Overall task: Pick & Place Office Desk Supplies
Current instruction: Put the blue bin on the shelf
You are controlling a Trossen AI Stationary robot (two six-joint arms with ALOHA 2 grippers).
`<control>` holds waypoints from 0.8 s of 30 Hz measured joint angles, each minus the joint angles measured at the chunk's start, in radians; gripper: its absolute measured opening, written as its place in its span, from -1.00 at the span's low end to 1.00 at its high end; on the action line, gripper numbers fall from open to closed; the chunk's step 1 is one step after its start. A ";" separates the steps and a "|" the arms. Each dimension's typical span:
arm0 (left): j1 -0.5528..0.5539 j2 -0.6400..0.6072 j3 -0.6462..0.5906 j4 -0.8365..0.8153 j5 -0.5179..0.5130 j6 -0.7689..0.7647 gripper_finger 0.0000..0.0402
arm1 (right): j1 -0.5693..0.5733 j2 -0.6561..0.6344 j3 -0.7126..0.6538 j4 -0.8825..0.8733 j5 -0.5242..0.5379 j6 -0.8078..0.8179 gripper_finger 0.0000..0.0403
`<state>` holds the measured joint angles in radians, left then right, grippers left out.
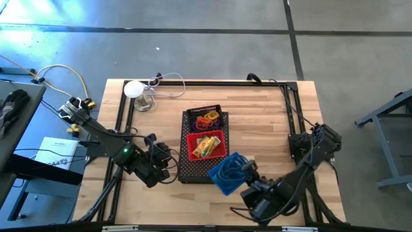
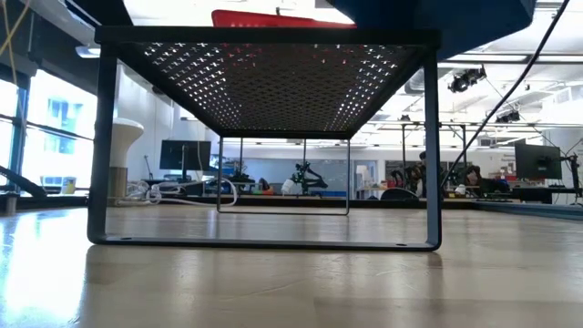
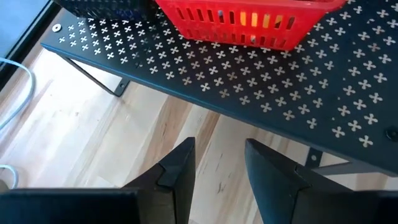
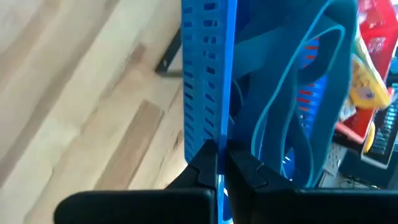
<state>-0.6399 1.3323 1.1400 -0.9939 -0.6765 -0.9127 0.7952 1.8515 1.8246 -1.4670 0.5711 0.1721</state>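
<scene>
A black perforated rack (image 1: 187,169) stands mid-table. On it are a black basket (image 1: 193,116) with orange, purple and red loops (image 1: 207,120), and a red basket (image 1: 219,136) with yellow blocky pieces (image 1: 205,147). My right gripper (image 1: 244,170) is shut on a blue basket (image 1: 225,173) holding blue bands (image 4: 298,106), over the rack's near right corner. My left gripper (image 1: 168,161) is open and empty, beside the rack's left side, well above the table (image 3: 221,168). My right gripper pinches the blue basket's slotted side wall at its rim (image 4: 214,134), one finger inside the basket and one outside. The fingers come from the table's near right side. The basket overhangs the rack's right edge (image 2: 437,14); whether it rests on the rack I cannot tell.
A white round disc with cords (image 1: 134,89) and a small clear stand (image 1: 145,102) sit at the far left of the table. Black frame bars (image 1: 293,109) run along the table's edges. Bare wood lies left and right of the rack.
</scene>
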 joint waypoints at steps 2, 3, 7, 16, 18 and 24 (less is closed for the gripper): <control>0.000 0.000 0.000 0.000 0.000 0.007 -0.34 | -0.013 0.031 0.046 0.003 -0.001 -0.009 -0.99; 0.000 0.000 0.000 0.000 0.000 0.007 -0.34 | -0.021 0.046 0.068 0.006 -0.002 -0.015 -0.99; 0.000 0.000 0.000 0.000 0.000 0.007 -0.34 | -0.052 0.114 0.154 0.003 -0.014 -0.026 -0.99; 0.000 0.000 0.000 0.000 0.020 0.008 -0.34 | -0.103 0.258 0.303 -0.030 -0.016 -0.015 -0.99; 0.000 0.000 0.000 0.000 0.033 0.008 -0.34 | -0.112 0.280 0.341 -0.042 -0.020 0.004 -0.99; 0.000 0.000 0.000 -0.001 0.075 0.008 -0.34 | -0.139 0.302 0.392 -0.012 -0.026 0.053 -0.99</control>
<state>-0.6399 1.3323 1.1400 -0.9948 -0.6014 -0.9046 0.6559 2.1539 2.2169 -1.4792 0.5452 0.2251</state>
